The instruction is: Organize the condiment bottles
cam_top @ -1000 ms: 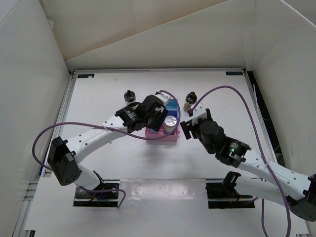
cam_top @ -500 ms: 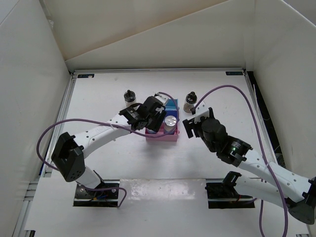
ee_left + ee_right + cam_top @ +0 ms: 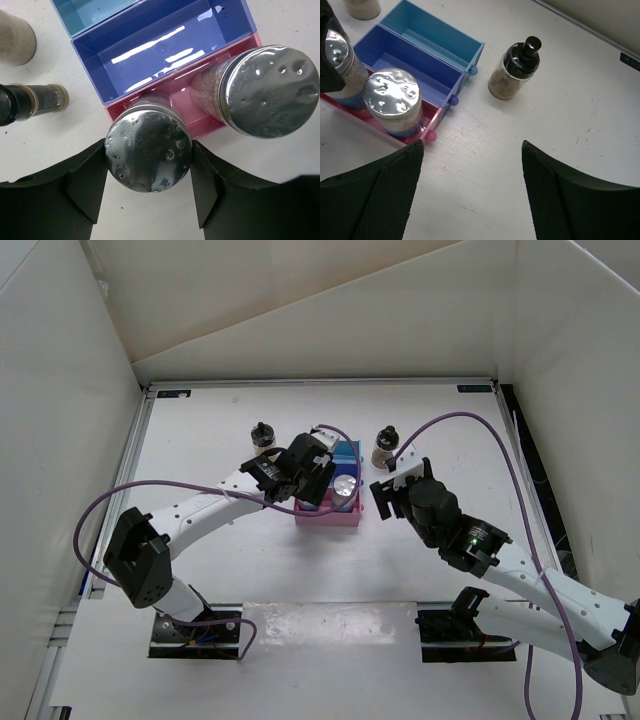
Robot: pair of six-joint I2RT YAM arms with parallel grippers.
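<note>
My left gripper [image 3: 148, 159] is open around a silver-topped bottle [image 3: 148, 145] that stands at the left end of the rack's pink compartment [image 3: 186, 116]. Both fingers flank its cap. In the top view the left gripper [image 3: 316, 483] hides this bottle. The second silver-topped bottle [image 3: 270, 90] stands in the same compartment to its right [image 3: 346, 484] [image 3: 393, 100]. One black-capped bottle [image 3: 262, 436] [image 3: 30, 100] stands on the table left of the rack. The other black-capped bottle [image 3: 384, 445] [image 3: 519, 67] stands right of it. My right gripper [image 3: 472, 165] [image 3: 385, 490] is open and empty, just near of that bottle.
The stepped rack [image 3: 345, 518] has a pink front, a dark blue middle [image 3: 410, 55] and a light blue back compartment [image 3: 435, 35]; both blue ones hold nothing. A pale beige cylinder [image 3: 15, 37] [image 3: 362, 7] stands by the rack's far left corner, cut off by the frame. White walls enclose the table.
Over the last second my left gripper moved a little lower over the rack's left end. My right gripper shifted slightly to the right. Both are almost still over the last half second.
</note>
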